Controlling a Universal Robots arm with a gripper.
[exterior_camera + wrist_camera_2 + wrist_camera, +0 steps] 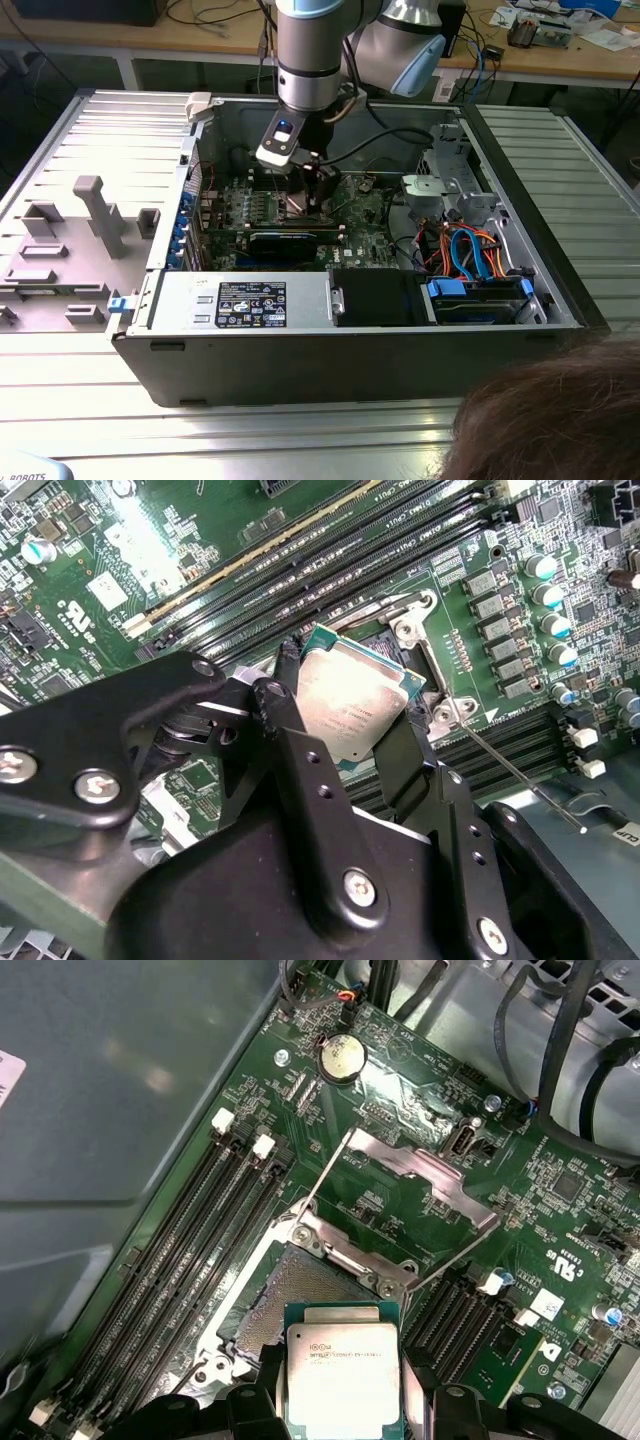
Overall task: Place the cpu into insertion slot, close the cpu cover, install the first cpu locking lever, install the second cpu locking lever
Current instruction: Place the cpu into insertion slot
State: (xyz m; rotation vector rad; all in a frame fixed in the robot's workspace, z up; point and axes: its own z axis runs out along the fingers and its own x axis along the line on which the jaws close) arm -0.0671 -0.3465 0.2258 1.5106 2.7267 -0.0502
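Note:
My gripper (343,1385) is shut on the cpu (343,1370), a flat square chip with a silver-grey top, one black finger on each of two opposite edges. In the second wrist view the cpu (350,705) sits tilted between the fingers (290,720) of the gripper (345,715). It hangs just above the near edge of the insertion slot (295,1295), whose dark pin field lies open. The cpu cover (420,1175), a silvery frame, is swung up and back behind the slot. A thin wire locking lever (520,775) stands raised beside the socket. In the exterior view the gripper (312,200) is down inside the computer case over the green board.
Long black memory slots (190,1250) run beside the socket. A coin battery (340,1057) and black cables (570,1050) lie beyond the cover. The grey case wall (120,1080) rises close by. A power supply (240,300), a drive bay with orange and blue cables (480,255) and a person's head (550,420) are nearby.

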